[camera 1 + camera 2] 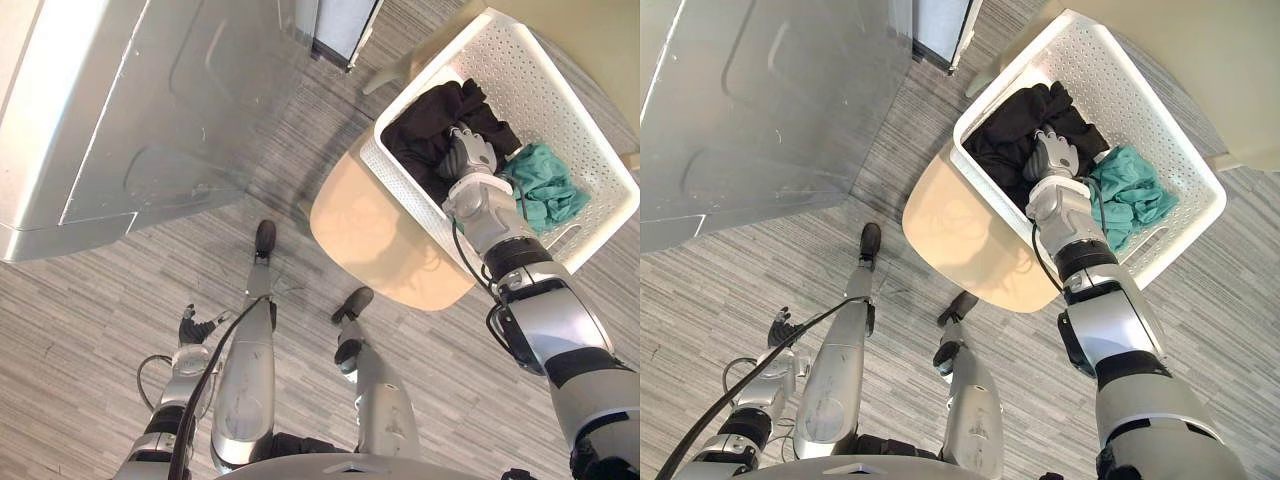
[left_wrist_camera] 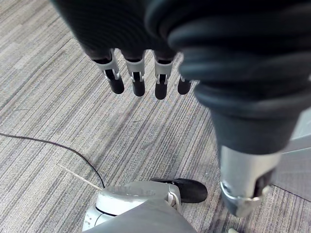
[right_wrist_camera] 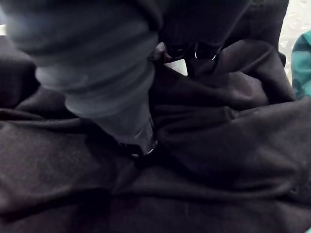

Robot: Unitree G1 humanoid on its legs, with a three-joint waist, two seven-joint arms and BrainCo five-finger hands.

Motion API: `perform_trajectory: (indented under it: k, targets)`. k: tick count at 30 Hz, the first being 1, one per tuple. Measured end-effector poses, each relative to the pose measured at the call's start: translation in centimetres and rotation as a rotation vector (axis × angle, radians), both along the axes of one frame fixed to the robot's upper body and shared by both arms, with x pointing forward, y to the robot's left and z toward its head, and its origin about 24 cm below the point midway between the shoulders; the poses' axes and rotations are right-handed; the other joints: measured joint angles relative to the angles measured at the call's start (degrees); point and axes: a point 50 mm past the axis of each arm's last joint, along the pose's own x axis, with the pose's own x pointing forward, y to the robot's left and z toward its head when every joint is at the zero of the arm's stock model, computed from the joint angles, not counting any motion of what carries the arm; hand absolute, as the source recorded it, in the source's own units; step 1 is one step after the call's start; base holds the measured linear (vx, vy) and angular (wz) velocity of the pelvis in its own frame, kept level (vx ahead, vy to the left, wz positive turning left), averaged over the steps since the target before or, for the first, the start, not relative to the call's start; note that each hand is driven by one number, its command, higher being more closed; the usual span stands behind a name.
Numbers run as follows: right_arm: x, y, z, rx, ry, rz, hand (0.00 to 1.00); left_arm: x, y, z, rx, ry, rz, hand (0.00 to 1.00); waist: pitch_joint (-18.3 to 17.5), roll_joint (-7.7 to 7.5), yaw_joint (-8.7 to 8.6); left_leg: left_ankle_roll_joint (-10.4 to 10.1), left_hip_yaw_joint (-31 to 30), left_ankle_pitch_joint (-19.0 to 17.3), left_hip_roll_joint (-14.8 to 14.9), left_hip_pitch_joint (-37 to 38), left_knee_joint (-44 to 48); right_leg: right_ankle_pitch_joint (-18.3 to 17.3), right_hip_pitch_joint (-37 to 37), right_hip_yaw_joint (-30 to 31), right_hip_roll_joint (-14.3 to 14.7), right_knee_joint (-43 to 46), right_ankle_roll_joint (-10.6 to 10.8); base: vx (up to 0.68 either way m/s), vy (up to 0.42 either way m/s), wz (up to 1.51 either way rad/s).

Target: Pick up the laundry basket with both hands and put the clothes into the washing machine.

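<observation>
Silver-grey arms (image 1: 548,318), dark ribbed wrist covers (image 2: 233,73), left robot hand (image 2: 137,73) with silver dark-tipped fingers (image 2: 161,80)

The basket (image 1: 560,90) is white, its walls and bottom dotted all over with rows of small holes. In it lie a plain black cloth (image 1: 430,125) and, beside it, a plain teal cloth (image 1: 548,185). The bench (image 1: 370,230) under the basket is pale beige and unpatterned. The floor (image 1: 90,330) is grey carpet, streaked with fine light and dark stripes. The washer (image 1: 130,110) is smooth silver-grey metal with a dull sheen. The left robot hand (image 2: 138,77) has silver fingers with black tips under a dark, ribbed cover. The right robot hand (image 1: 470,155) is silver-grey from above, and its ribbed cover is dark grey in the right wrist view.
</observation>
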Motion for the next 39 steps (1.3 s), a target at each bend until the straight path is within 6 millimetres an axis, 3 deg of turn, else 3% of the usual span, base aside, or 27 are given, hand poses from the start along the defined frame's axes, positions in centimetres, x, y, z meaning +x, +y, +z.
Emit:
perform_trajectory:
  k: [13, 16, 18, 25, 28, 35, 39]
  targets:
    - [-0.1, 0.6, -1.5, 0.106, 0.026, -0.015, 1.0, -0.6, 0.3, -0.6, -0.125, -0.001, 0.093, 0.0, -1.64, -0.11, -0.33, -0.1, -0.03, 0.17, 0.0, 0.05, 0.0, 0.18, 0.15, -0.02, 0.05, -0.27, -0.1, 0.0, 0.0, 0.0]
    - [-0.2, 0.3, -2.3, 0.473, -0.011, -0.061, 1.0, -0.8, 0.3, -0.8, -0.163, 0.003, 0.122, 0.0, -2.1, -0.11, -0.52, -0.1, 0.0, 0.17, 0.0, 0.39, -0.04, 0.18, 0.44, 0.0, 0.03, -0.25, -0.1, 0.0, 0.0, 0.0]
    - [-0.5, -0.3, -3.1, 0.874, -0.086, -0.125, 1.0, -0.9, 0.2, -0.9, -0.205, -0.005, 0.166, 0.0, -2.24, -0.09, -0.53, -0.13, 0.24, 0.14, 0.0, 1.02, -0.13, 0.16, 0.95, 0.11, -0.01, -0.17, -0.1, 0.0, 0.0, 0.0]
    - [-1.5, 0.2, -4.3, 1.72, -0.387, -0.192, 1.0, -1.1, -0.2, -1.2, -0.303, -0.024, 0.26, 0.0, -2.41, -0.07, -1.18, -0.21, 1.3, 0.48, 0.02, 2.14, -1.16, -0.05, 0.83, 0.52, -0.41, 0.89, -0.09, 0.01, 0.002, -0.02]
    - [-1.8, 1.1, -4.7, 1.97, -0.478, -0.18, 1.0, -0.9, -0.6, -1.0, -0.331, -0.041, 0.271, 0.0, -2.41, -0.07, -1.36, -0.22, 2.2, 0.48, -0.04, 3.45, -1.28, -0.51, 1.34, 0.98, -0.92, 1.85, -0.01, 0.03, 0.005, -0.05]
    - [-2.9, 3.0, -6.4, 2.17, -0.493, -0.163, 1.0, -0.9, -1.3, -1.1, -0.383, -0.045, 0.27, 0.0, -2.56, 0.01, -2.76, -0.25, 2.53, 0.24, -1.09, 8.47, -2.11, -4.35, 3.6, 1.03, -3.35, 8.18, 0.37, 0.01, -0.003, 0.12]
    - [-3.4, 3.3, -5.9, 2.182, -0.51, -0.101, 1.0, -2.1, -1.0, -1.8, -0.38, -0.009, 0.284, 0.0, -2.77, 0.04, -3.54, -0.45, 3.37, -0.22, -2.1, 12.16, -2.92, -6.15, 5.36, 1.55, -5.17, 11.28, 0.8, 0.01, -0.017, 0.06]
